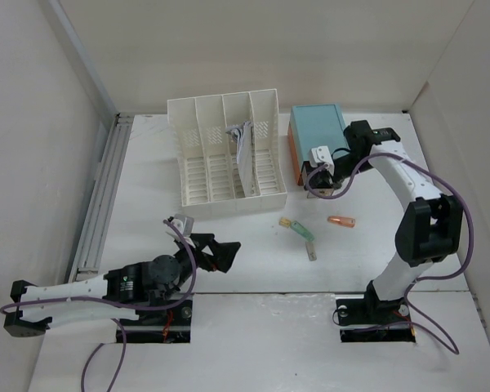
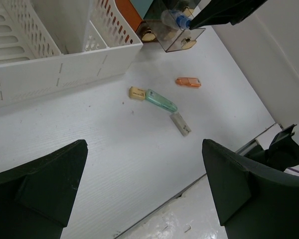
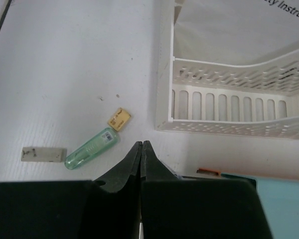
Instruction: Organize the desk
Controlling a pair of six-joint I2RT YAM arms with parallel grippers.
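Note:
The white desk (image 1: 253,261) carries a loose group of small items right of centre: a small yellow piece (image 1: 285,222), a green clear tube (image 1: 302,232), a grey piece (image 1: 311,251) and an orange piece (image 1: 341,221). My left gripper (image 1: 222,255) hovers open left of them, with nothing between its fingers (image 2: 40,189); the wrist view shows the tube (image 2: 161,100) ahead. My right gripper (image 1: 312,176) is shut and empty at the front of the teal-topped box (image 1: 317,131). Beyond its closed fingertips (image 3: 141,145) lie the tube (image 3: 92,148) and the yellow piece (image 3: 119,119).
A white slotted file rack (image 1: 229,155) stands at the back centre with papers (image 1: 243,143) in one slot. The teal box with an orange side sits just right of it. Side walls close in the desk, and a rail (image 1: 102,196) runs along the left.

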